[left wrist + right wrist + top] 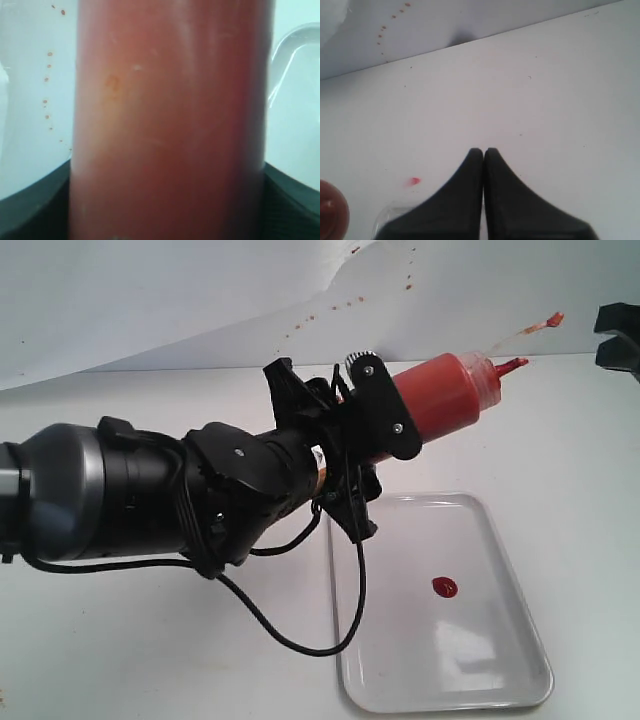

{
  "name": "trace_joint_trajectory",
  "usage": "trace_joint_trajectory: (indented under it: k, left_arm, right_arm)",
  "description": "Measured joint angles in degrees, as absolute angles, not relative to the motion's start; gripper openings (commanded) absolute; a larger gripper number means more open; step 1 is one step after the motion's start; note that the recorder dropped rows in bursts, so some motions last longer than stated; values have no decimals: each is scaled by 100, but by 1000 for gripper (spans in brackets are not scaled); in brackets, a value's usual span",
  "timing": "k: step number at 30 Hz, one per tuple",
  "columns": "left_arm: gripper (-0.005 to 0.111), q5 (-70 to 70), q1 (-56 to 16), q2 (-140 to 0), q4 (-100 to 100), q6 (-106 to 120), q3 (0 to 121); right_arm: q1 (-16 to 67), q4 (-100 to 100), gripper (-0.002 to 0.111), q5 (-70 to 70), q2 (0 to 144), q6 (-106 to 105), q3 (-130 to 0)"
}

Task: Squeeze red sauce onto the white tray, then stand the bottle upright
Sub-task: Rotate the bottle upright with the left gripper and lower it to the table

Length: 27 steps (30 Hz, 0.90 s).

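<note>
The cylindrical, translucent, red-tinted plastic squeeze bottle [445,395] is held in the air by the black left hand [385,435], whose fingers [30,215] are clamped around the lower part of its body. It is tilted far over, almost lying on its side, with the cone nozzle [508,366] aimed toward the right of the exterior view and slightly upward. A thin pale tether [525,332] ending in a tiny red cap [556,318] is seen reaching out past the nozzle. Thick, glossy red sauce [444,587] is seen through the bottle's wall and as a small round blob near the middle of the glossy white tray [520,590], a rectangular plastic one with rounded corners and a low rim. The tray is laid flat on the white bench [150,660], and the bottle is carried clear of it, above its far left corner, touching neither tray nor bench. In the left wrist view the middle of the picture is filled by the bottle's red wall. Small brown-red specks [335,308] are scattered over the white backdrop sheet [150,300] behind the bench. The dark right hand [483,151] is kept well apart at the right edge of the exterior view, its two fingers pressed together with nothing held between them
</note>
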<state>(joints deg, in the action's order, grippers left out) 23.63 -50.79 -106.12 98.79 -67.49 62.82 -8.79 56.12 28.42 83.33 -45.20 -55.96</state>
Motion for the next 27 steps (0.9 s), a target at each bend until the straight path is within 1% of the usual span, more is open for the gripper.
trace_joint_trajectory:
  k: [5,8,14,20,27]
  left_arm:
    - [0,1702,-4862,-10612,9890,-7119,6487]
    - [0,1539,-4813,-10612,9929,-7228,6573]
    - [0,611,-4564,-10612,9941,-7681,6840]
    - [0,0,-4453,-10612,9993,-7795,6885]
    - [0,-74,-4378,-10621,10006,-7741,6885]
  right_arm:
    - [-879,5617,0,3093,8435,-4508,-5596]
    - [-879,5721,0,3216,8567,-4654,-5596]
    - [-879,6548,0,3568,8693,-5527,-5596]
    - [-879,7856,0,4500,8693,-6986,-5596]
    - [-879,8065,0,4739,8693,-7373,-5596]
